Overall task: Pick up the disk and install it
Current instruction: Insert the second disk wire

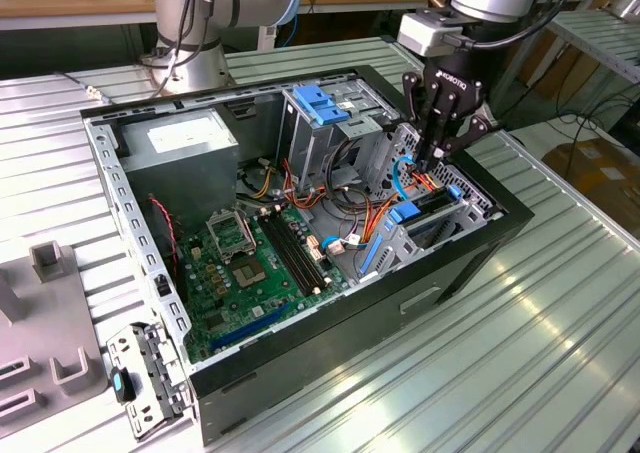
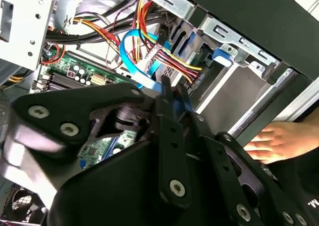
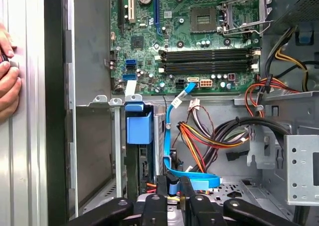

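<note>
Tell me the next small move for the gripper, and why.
Probably ease the gripper toward the disk without letting go. It seems shut on the plug end of the blue cable, and the disk, with its blue tab, already sits in its bay close by.

The robot's silver-grey, round-jointed metal arm (image 1: pixel 225 3) carries blue rings at its joints and a black cable along its side. Its matte black, multi-link gripper (image 1: pixel 437 158) shows silver screw heads, white lettering and a pale grey wrist block.
</note>
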Tool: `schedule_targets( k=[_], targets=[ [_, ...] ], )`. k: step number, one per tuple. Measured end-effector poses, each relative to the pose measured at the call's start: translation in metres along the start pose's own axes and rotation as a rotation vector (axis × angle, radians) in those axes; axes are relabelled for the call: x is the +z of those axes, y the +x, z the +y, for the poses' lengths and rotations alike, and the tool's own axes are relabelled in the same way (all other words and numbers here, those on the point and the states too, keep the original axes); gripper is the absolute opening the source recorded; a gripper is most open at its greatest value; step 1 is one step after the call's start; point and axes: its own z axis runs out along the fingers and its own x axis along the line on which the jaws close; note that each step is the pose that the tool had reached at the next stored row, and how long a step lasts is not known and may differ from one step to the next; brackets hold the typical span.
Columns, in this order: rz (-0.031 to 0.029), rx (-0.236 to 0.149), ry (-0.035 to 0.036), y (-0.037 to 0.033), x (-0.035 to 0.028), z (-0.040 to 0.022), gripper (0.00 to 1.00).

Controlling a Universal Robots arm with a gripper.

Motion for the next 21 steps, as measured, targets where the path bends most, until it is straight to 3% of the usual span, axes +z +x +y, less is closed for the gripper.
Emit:
schedule_targets(
  k=[1,3,8,10,12,15,21],
  targets=[
    [0.0025,0.0,0.0001,0.0,0.0002,0.0,0.17],
    [0.0062,0.0,0.0001,0.0,0.0004,0.0,0.16],
    [0.0063,0.0,0.0002,0.0081,0.0028,-0.0002,0.16],
    [0.003,0.0,0.0001,0.0138,0.0047,-0.0002,0.16],
    [-0.0051,-0.001,0.0001,0.0196,0.0065,0.0,0.16],
    [-0.0133,-0.001,0.0,0.0222,0.0073,0.0,0.16],
    [-0.0137,-0.001,0.0,0.0222,0.0073,-0.0001,0.16]
  ],
)
